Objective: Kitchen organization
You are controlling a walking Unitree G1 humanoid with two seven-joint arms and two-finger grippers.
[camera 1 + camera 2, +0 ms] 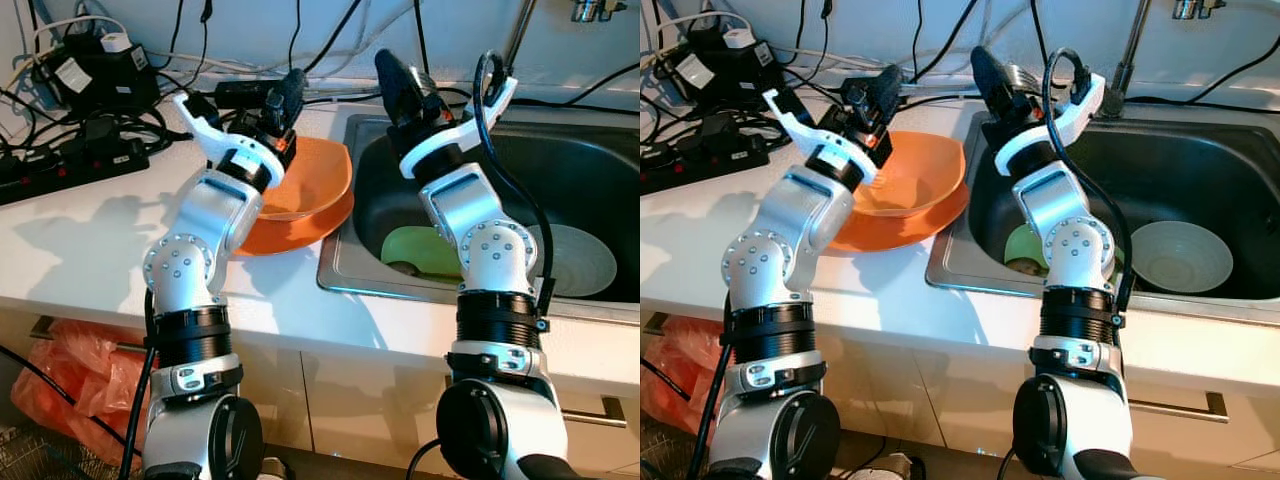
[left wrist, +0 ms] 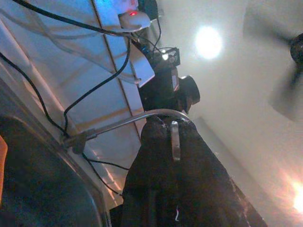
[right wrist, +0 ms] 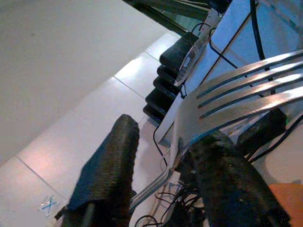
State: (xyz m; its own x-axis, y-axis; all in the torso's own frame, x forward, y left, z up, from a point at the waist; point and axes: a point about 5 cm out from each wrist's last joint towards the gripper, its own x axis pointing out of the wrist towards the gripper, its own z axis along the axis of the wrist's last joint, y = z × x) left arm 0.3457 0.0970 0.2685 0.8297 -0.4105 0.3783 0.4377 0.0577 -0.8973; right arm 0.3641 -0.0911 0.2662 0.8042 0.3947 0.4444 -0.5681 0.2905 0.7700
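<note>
Right gripper [image 3: 161,165]: raised over the back left corner of the sink [image 1: 600,150], its two black fingers pinching a metal fork [image 3: 236,99] by the neck, tines standing clear beyond the fingertips.

Left gripper [image 1: 283,100]: raised over the far rim of the orange bowl [image 1: 310,190], fingers pressed together; a thin metal piece lies along them in the wrist view, possibly a utensil handle, though the picture is too dim to say.

Orange bowl: on the white counter [image 1: 90,250], nested on a second orange dish and touching the sink's left edge.

In the sink: a green plate [image 1: 420,250], partly hidden behind the right arm, and a pale bowl [image 1: 1180,255] lying just beside it on the basin floor.

On the counter's left end: a black power strip [image 1: 70,165] with tangled cables; the tap [image 1: 1130,55] is at the back of the sink.

Progress, as a judgement: early to middle. The fork is in hand but not yet put away; the green plate and pale bowl are left in the basin, and the orange dishes are left on the counter.
</note>
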